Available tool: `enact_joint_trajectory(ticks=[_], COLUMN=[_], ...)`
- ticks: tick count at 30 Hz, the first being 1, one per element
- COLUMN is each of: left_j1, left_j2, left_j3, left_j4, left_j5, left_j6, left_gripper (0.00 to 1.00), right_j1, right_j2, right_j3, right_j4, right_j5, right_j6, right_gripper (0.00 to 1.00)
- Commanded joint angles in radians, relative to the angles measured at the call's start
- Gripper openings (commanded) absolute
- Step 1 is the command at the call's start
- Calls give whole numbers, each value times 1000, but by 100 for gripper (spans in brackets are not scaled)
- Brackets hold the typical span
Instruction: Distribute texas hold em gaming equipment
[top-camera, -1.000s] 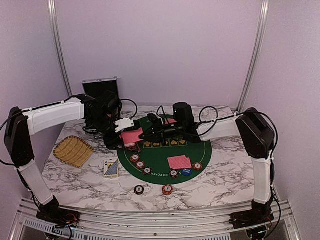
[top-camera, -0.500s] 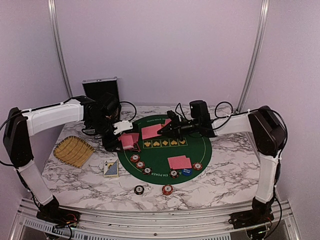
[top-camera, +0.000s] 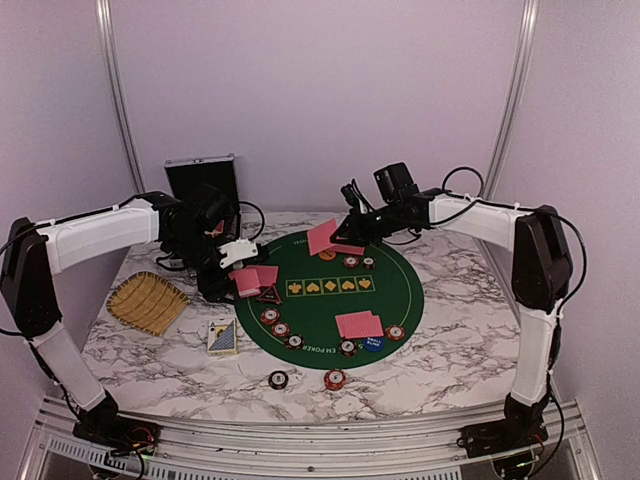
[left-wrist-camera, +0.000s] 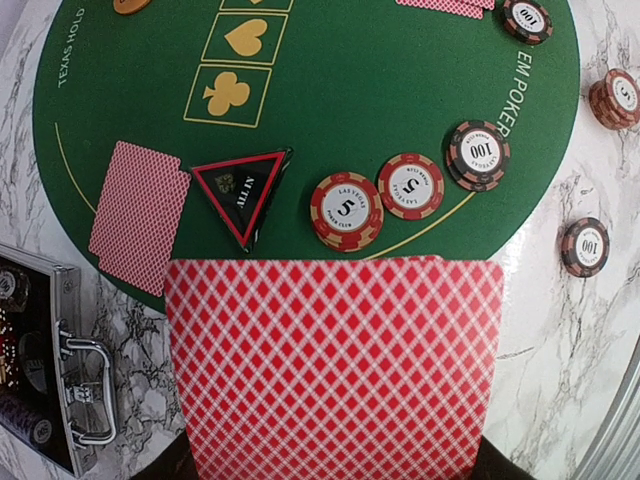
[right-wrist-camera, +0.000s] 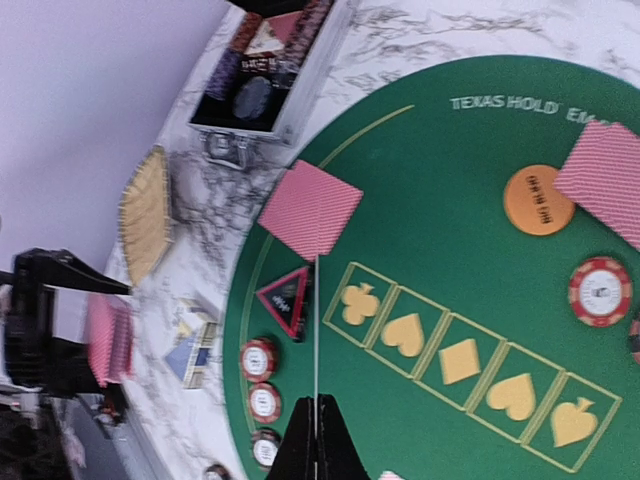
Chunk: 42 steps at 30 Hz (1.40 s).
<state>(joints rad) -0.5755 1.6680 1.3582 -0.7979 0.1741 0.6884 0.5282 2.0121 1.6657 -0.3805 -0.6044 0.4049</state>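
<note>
From above, the right gripper (top-camera: 341, 232) is now hanging over the far rim of the green felt mat (top-camera: 400, 300). Over the last second it has been swinging there from the left gripper (top-camera: 234, 272), where it was drawing a single card (top-camera: 322, 238) off the deck (top-camera: 247, 283). Its jaws are pinching that card, which is tilting in the air just above a dealt card (top-camera: 348, 249) already lying at the far seat, so the far hand looks about to be completed; a pair (top-camera: 359, 324) is lying flat at the near seat. The left gripper is staying by the mat's left edge, clamped on the deck. In the left wrist view the deck (left-wrist-camera: 335, 365) is filling the lower frame, a glossy rectangle of red-and-white lattice hiding the jaws. Beyond it the triangular marker (left-wrist-camera: 243, 188), dark with a red border, two overlapping cards (left-wrist-camera: 140, 215) and round stripe-edged chips (left-wrist-camera: 346, 210) are resting on the matte felt, with the silver case (left-wrist-camera: 40, 360) standing on the veined marble. In the right wrist view the gripper's black fingers are meeting on the single card (right-wrist-camera: 316, 330), seen edge-on as a thin pale line; past it a smooth orange disc (right-wrist-camera: 538, 200) is lying just beside more red-backed cards, and the woven straw tray (right-wrist-camera: 147, 210) is sitting well off the mat.
</note>
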Motion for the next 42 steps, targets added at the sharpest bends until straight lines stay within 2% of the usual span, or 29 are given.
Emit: enact_joint_trajectory(ticks=[1, 10, 17, 21, 29, 42], left_j1=[6, 6, 6, 6, 6, 6], left_j2=[-38, -36, -44, -41, -39, -45], left_j3=[-14, -10, -14, -9, -5, -6], left_j4=[-12, -13, -15, -19, -23, -24], left_j5=[4, 11, 4, 11, 15, 11], left_j6=[8, 3, 10, 10, 11, 8], left_gripper=[0, 0, 0, 0, 0, 0], right_j1=[43, 197, 315, 345, 366, 402], right_j2=[-33, -68, -154, -144, -89, 62], right_j3=[16, -73, -359, -444, -511, -403], right_j4=[-64, 117, 546, 686, 823, 688], right_j5=[313, 711, 949, 1041, 1093, 1013], right_j6=[-288, -712, -1083, -1211, -1367, -1381], right_gripper=[0, 0, 0, 0, 0, 0])
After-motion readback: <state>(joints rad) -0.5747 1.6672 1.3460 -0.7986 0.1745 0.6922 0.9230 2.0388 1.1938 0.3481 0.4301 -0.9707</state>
